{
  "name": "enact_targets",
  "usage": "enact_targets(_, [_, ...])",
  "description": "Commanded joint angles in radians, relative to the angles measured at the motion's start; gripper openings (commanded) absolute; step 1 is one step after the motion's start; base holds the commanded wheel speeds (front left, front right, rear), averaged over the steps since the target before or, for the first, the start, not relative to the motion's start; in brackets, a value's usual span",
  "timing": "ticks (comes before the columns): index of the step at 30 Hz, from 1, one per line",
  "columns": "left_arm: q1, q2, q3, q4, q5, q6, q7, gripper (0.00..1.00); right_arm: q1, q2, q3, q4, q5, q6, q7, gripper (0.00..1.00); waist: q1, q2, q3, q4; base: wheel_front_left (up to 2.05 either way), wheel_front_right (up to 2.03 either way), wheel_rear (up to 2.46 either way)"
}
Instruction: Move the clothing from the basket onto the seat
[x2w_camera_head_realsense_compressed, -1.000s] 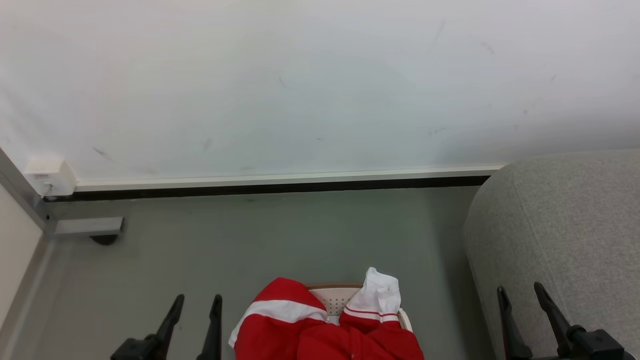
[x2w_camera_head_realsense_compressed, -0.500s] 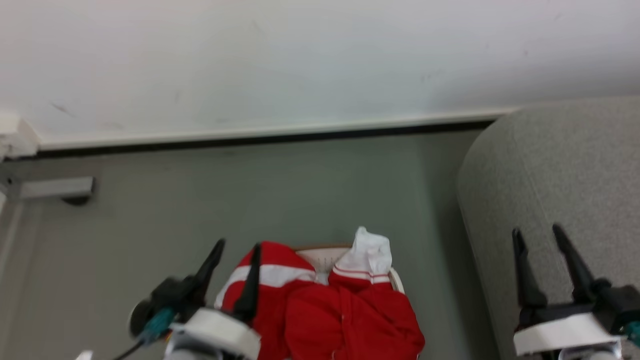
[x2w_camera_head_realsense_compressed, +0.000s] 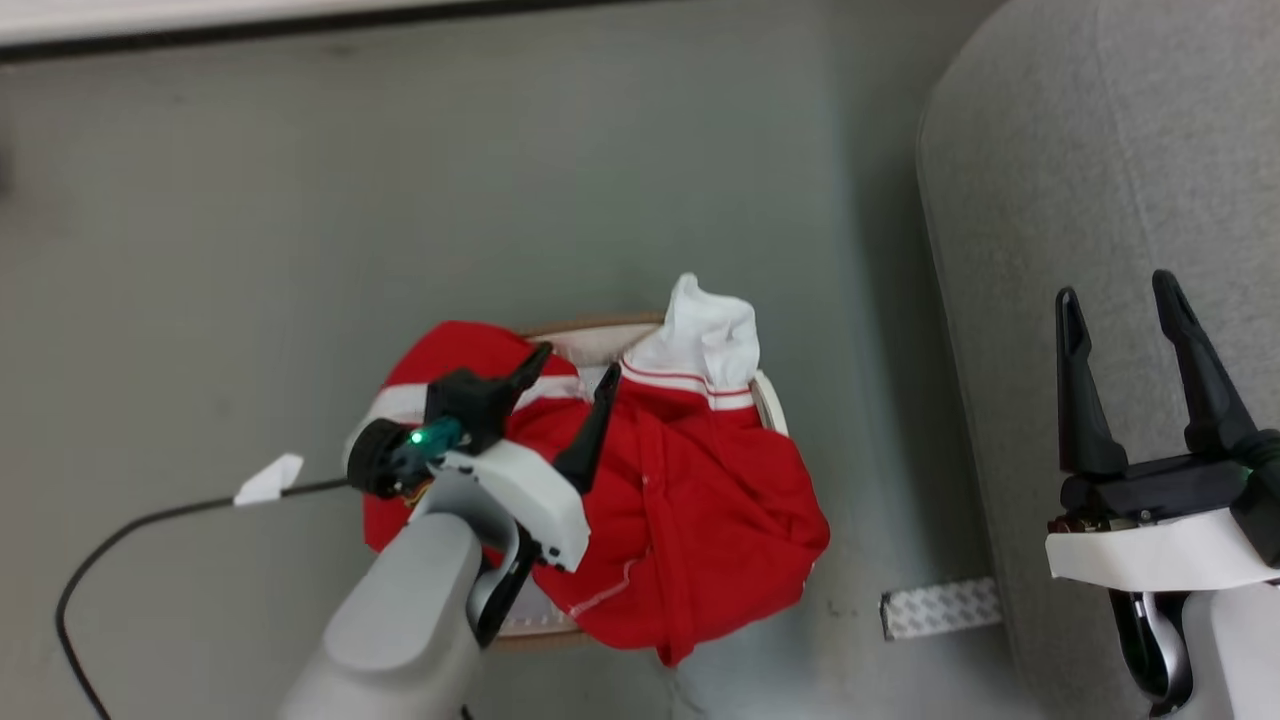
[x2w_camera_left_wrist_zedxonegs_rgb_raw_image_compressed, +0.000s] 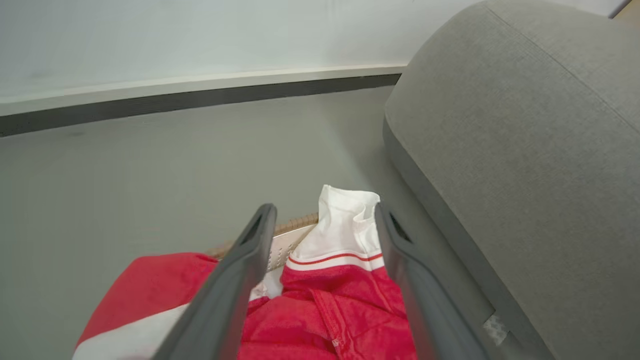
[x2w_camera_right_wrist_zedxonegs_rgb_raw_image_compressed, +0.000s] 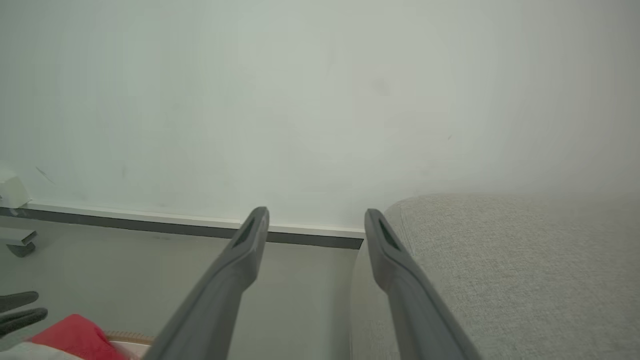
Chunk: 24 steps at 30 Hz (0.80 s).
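Clothing (x2w_camera_head_realsense_compressed: 690, 500), crumpled red fabric with white bands, heaps over the perforated cream basket (x2w_camera_head_realsense_compressed: 585, 328) beside the rounded grey seat (x2w_camera_head_realsense_compressed: 1050, 200). We find left gripper (x2w_camera_head_realsense_compressed: 578, 360) fingers spread above it, right gripper (x2w_camera_head_realsense_compressed: 1116, 287) fingers above the seat.

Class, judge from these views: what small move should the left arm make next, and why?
Probably lower the left end effector onto the red clothing and close. It is open and empty over the heap, which lies in the basket, not on the seat.

smooth grey floor (x2w_camera_head_realsense_compressed: 250, 200) meets a pale wall (x2w_camera_right_wrist_zedxonegs_rgb_raw_image_compressed: 300, 100) along a dark skirting strip (x2w_camera_left_wrist_zedxonegs_rgb_raw_image_compressed: 200, 100).
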Motion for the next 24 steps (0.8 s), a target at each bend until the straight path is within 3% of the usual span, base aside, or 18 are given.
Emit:
enact_targets(1, [-0.027,0.000,-0.008,0.019,-0.025,0.002,0.001,1.00,-0.022,-0.006,0.004,-0.010,-0.010,-0.002,0.000,1.00,-0.0003,0.0000,0.089,-0.028,0.00,0.00,0.00])
enact_targets(8, [-0.169,-0.010,-0.136,0.124,-0.129,0.002,0.027,1.00,-0.049,-0.030,0.010,-0.067,-0.034,-0.002,0.000,1.00,-0.0003,0.0000,0.213,-0.029,0.00,0.00,0.00])
enact_targets(13, [-0.233,-0.013,-0.241,0.122,-0.275,0.002,0.070,1.00,-0.055,-0.037,0.010,-0.095,-0.048,-0.002,0.000,1.00,-0.0003,0.0000,0.279,-0.023,0.00,0.00,0.00])
enact_targets(24, [-0.339,-0.013,-0.411,0.189,-0.437,0.002,0.114,1.00,-0.069,-0.049,0.001,-0.137,-0.069,-0.002,0.000,1.00,-0.0003,0.0000,0.382,0.002,0.00,0.00,0.00])
